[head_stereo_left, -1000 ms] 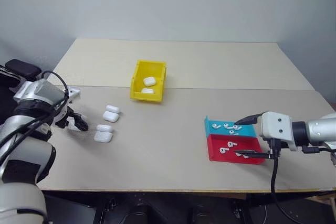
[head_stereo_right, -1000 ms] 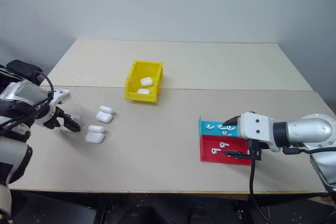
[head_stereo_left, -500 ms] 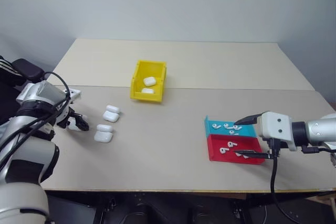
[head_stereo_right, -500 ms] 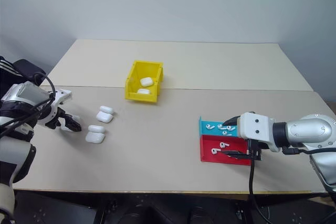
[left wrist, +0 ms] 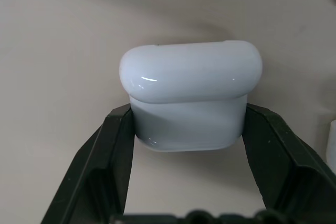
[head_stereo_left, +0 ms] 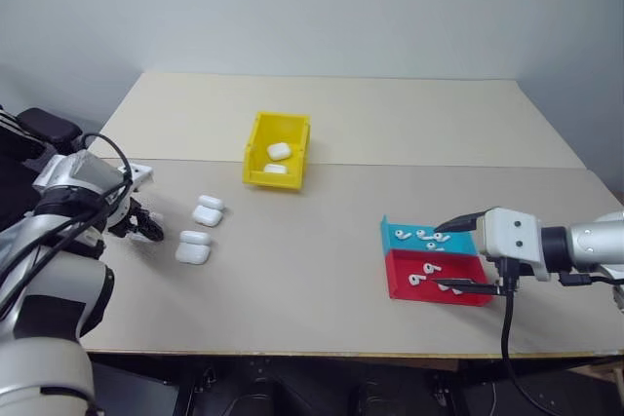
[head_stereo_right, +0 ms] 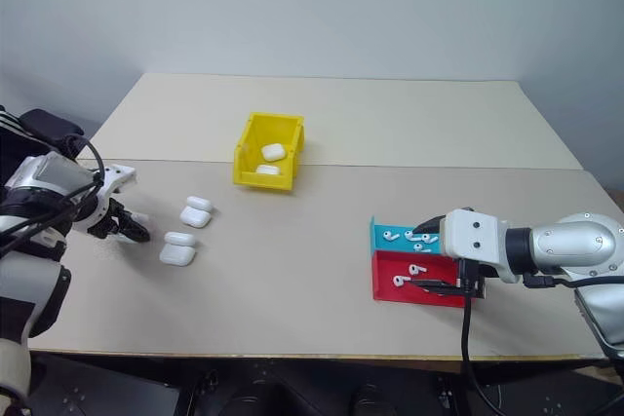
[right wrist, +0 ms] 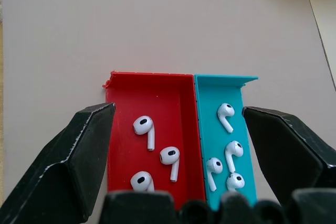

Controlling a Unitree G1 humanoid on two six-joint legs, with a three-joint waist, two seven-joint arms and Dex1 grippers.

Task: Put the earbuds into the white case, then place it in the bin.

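Case [left wrist: 190, 100] now clamped between the left pincer's [left wrist: 188, 129] two black fingers, lid open, resting on or just above the table [head_stereo_left: 322, 270]; from the head views we cannot quite tell which. A second ago those fingers stood apart around it, so we read the grasp as just made and the case ready to lift. Two more white cases [head_stereo_left: 200, 231] lie just beside the left pincer, toward the table's middle. The right pincer [right wrist: 181, 129] has not moved: it hangs spread wide over the red tray [right wrist: 123, 87] and blue tray [right wrist: 247, 129], earbuds [right wrist: 144, 127] below it. The yellow bin [head_stereo_left: 276, 149], well beyond both pincers, already holds two cases.
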